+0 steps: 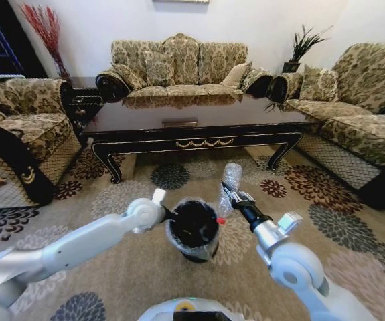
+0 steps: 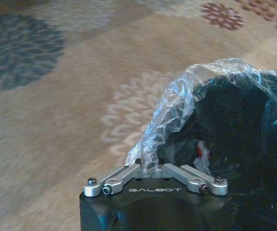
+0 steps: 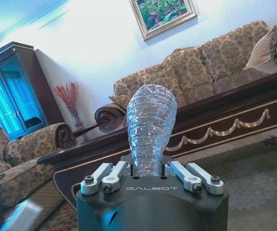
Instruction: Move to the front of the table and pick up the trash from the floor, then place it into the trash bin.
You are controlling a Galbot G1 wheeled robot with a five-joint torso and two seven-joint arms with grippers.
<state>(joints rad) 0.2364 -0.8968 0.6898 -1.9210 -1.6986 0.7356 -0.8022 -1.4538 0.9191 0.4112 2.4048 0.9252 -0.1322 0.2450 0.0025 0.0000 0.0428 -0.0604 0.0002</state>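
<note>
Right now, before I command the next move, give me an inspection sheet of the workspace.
Surface: the floor, patterned carpet.
Job's things: the trash bin stands before the table; the clear bottle is tilted beside the bin's rim, red cap downward.
Clutter: nothing seen.
Grippers: left gripper shut on the bin's liner bag; right gripper shut on the bottle.
Cables: nothing seen.
Surroundings: sofas around the table, a potted plant, a blue cabinet.
</note>
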